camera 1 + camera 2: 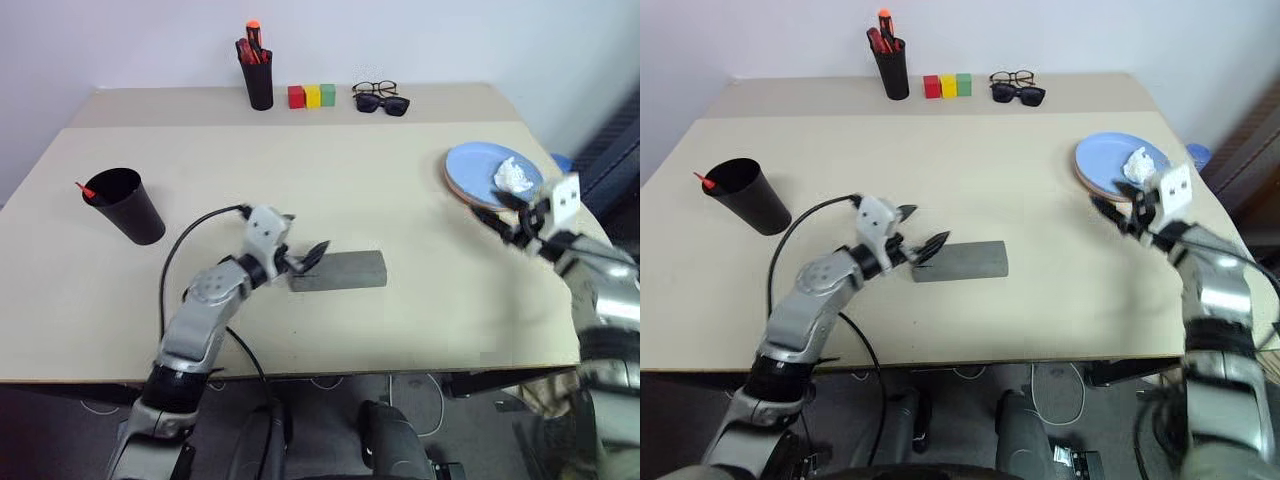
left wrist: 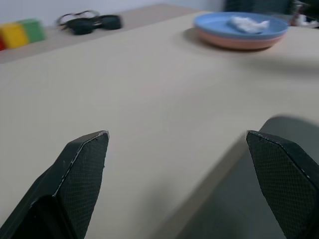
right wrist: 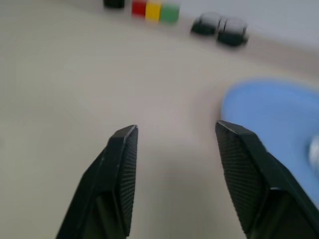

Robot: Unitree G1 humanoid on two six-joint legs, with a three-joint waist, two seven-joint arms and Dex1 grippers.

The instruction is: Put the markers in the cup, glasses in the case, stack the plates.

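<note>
- The case [image 1: 338, 270] lies shut on the table [image 1: 330, 180], near the front edge, a little left of centre.
- The left gripper [image 1: 300, 260] is at the case's left end, its fingers [image 2: 82, 164] spread wide and holding nothing.
- The plates [image 1: 488, 172] sit stacked at the right side of the table, the blue one on the pink one, whose rim shows underneath in the left wrist view.
- A crumpled white scrap [image 1: 514, 176] lies on the blue plate.
- The right gripper [image 1: 497, 218] is just in front of the plates, fingers [image 3: 122, 164] apart and empty.
- The cup [image 1: 125, 205] stands at the left side, with a red marker [image 1: 86, 189] poking over its left rim.
- At the far edge, a pen pot [image 1: 257, 78] holds red markers with one orange tip.
- Right of the pot are three blocks [image 1: 312, 96]: red, yellow and green.
- Right of the blocks lie clear-lensed glasses [image 1: 374, 89], with sunglasses [image 1: 383, 103] just in front of them.
</note>
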